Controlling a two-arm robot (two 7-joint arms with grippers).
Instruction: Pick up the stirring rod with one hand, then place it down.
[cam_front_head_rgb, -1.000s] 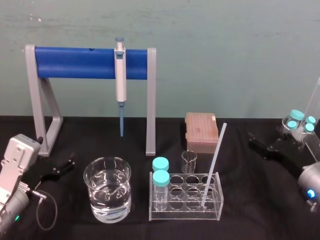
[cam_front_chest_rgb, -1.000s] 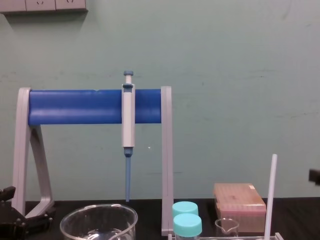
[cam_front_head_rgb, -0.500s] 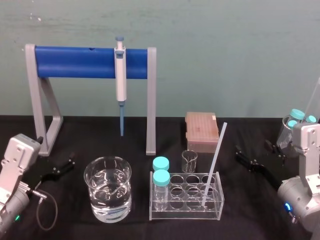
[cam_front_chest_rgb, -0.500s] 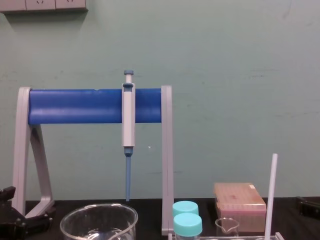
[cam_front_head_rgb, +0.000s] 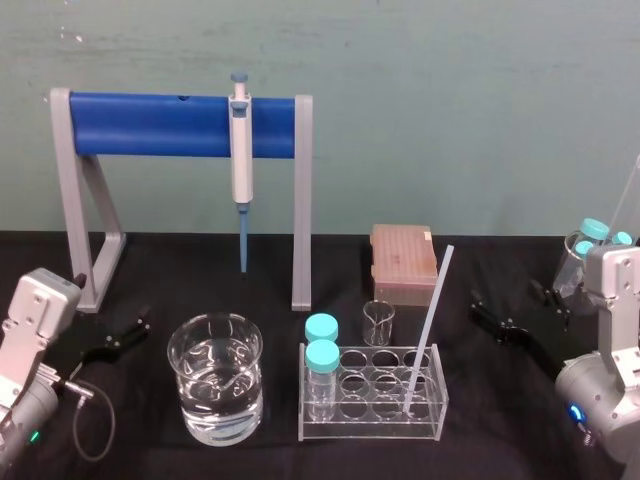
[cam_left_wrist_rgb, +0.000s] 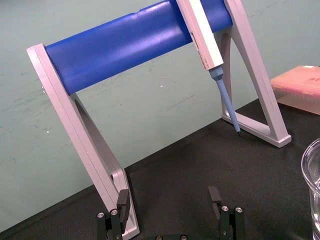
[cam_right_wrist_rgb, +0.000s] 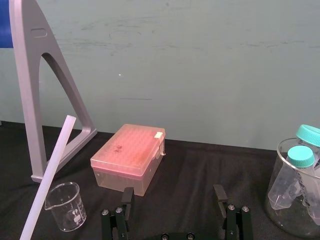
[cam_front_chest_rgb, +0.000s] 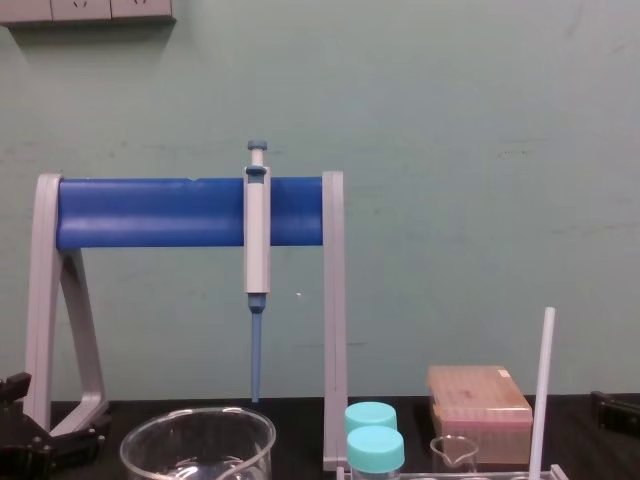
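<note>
The stirring rod (cam_front_head_rgb: 428, 328) is a thin white translucent stick leaning in the clear tube rack (cam_front_head_rgb: 372, 425), its top tilted to the right. It also shows in the chest view (cam_front_chest_rgb: 543, 390) and in the right wrist view (cam_right_wrist_rgb: 47, 177). My right gripper (cam_front_head_rgb: 520, 312) rests open to the right of the rack, a short way from the rod, with nothing between its black fingers (cam_right_wrist_rgb: 127, 197). My left gripper (cam_front_head_rgb: 115, 340) rests open near the stand's left foot, and its fingers (cam_left_wrist_rgb: 215, 195) hold nothing.
A grey-white pipette (cam_front_head_rgb: 241, 150) hangs on the blue and grey stand (cam_front_head_rgb: 160, 125). A water beaker (cam_front_head_rgb: 215, 378), two teal-capped tubes (cam_front_head_rgb: 321, 365), a small beaker (cam_front_head_rgb: 378, 322) and a pink tip box (cam_front_head_rgb: 403, 262) crowd the rack. A beaker of capped tubes (cam_front_head_rgb: 590, 250) stands far right.
Over the last second my right arm swung in from the far right toward the rack and lowered its gripper; it has since held almost still. The rod and left arm have not moved.
</note>
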